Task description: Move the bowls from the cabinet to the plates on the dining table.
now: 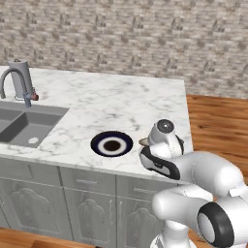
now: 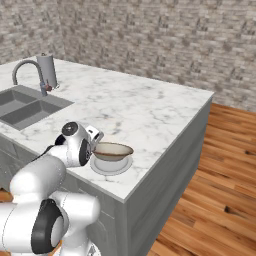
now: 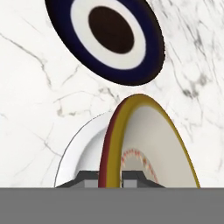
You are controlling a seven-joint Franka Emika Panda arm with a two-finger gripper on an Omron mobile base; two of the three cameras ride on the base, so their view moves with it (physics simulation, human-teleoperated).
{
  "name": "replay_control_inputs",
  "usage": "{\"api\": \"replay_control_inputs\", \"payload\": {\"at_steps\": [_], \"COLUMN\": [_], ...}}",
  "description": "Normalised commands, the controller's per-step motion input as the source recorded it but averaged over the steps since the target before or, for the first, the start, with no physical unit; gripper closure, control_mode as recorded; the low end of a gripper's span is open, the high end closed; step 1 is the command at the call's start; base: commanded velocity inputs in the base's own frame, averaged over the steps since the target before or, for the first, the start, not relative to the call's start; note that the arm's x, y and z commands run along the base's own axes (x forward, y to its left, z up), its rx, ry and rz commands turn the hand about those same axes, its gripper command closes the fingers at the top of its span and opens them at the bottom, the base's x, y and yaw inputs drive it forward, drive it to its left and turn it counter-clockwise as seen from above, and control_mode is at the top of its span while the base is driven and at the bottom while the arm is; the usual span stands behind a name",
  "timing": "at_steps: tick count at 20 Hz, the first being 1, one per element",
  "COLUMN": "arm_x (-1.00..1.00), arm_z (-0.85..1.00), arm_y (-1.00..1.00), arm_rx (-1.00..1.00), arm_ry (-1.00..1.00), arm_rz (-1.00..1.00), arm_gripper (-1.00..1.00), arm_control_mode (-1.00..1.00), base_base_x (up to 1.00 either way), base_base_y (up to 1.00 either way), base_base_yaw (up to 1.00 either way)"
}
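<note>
One bowl (image 3: pixel 153 148) is pinched by its brownish rim between the two dark finger tips of the gripper (image 3: pixel 111 177), which are drawn in tight on either side of the rim in the hand view. In the right base view the same bowl sits level, directly over a pale grey plate (image 2: pixel 111 168) near the front edge of the dining table (image 2: pixel 150 115); whether the bowl's foot touches the plate or hangs just above it cannot be told. In the hand view the pale plate shows as a white arc beside and behind the bowl. Next along the marble top lies a black plate (image 1: pixel 112 144) with a white ring and a dark centre, flat on the stone and close beside the pale one, apart from it. Farther off, at the left end of the counter, a grey sink (image 1: pixel 24 127) is sunk into the top, with a curved metal tap (image 1: pixel 12 80) and a tall grey cylinder (image 1: pixel 20 75) standing behind it. Beyond the counter runs a brick wall (image 1: pixel 126 38), and a wooden floor (image 2: pixel 210 185) lies to the right.
</note>
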Motion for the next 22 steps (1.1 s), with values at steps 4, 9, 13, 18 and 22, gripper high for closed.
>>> {"api": "replay_control_inputs", "payload": {"at_steps": [4,9,13,18,22], "arm_x": [0.06,0.05,0.02,0.0,0.01], "arm_z": [-0.29,-0.29,-0.21,-0.12,-0.09], "arm_y": [-0.04,0.0,0.0,0.0,0.0], "arm_rx": [-0.02,-0.03,-0.01,0.0,0.0], "arm_ry": [-0.03,-0.03,-0.02,0.0,0.0], "arm_rz": [0.0,0.0,0.0,0.0,0.0], "arm_gripper": [1.0,1.0,1.0,1.0,1.0], "arm_control_mode": [-1.0,-1.0,-1.0,-1.0,-1.0], "base_base_x": [0.0,0.0,0.0,0.0,0.0], "base_base_y": [0.0,0.0,0.0,0.0,0.0], "base_base_yaw": [0.0,0.0,0.0,0.0,0.0]}}
